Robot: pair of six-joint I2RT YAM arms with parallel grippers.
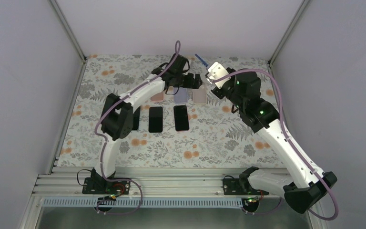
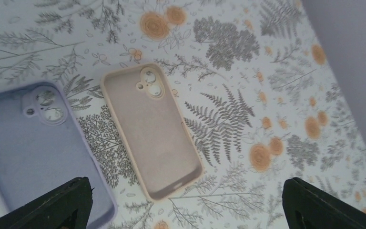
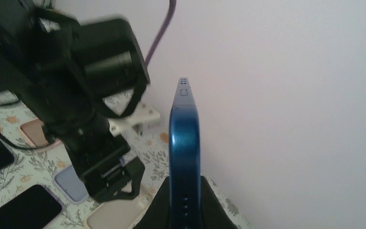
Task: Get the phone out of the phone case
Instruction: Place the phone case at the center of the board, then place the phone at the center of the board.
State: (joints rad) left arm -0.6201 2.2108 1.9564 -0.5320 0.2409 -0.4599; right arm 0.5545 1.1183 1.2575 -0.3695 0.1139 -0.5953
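Two robot arms work over a tabletop draped in a cloth (image 1: pixel 209 143) printed with grey ferns and orange blossoms, boxed in by plain pale walls (image 1: pixel 171 24), with aluminium rails (image 1: pixel 171 172) running along the near edge where both bases are bolted. Three empty cases lie open side up in a row toward the far edge: a pink case (image 1: pixel 157 95), a lilac case (image 2: pixel 33 143) and, rightmost, the beige case (image 2: pixel 152 131), flat on the cloth with its camera cutout pointing toward the far edge. Nearer the middle of the tabletop, black phones (image 1: pixel 156 119) lie side by side, one partly hidden under the left arm. That arm reaches from the near-left corner in a long bend, its wrist tipped downward and the left gripper (image 1: pixel 193 81) poised above the beige case, fingers (image 2: pixel 52 205) spread wide and gripping nothing, apart from the case. The right arm stretches up from the near-right corner, elbow raised, and the right gripper (image 1: pixel 208 67) is clamped on the blue phone (image 3: pixel 185 138), held edge-on in the air above the far edge, clear of the cloth and of every case.
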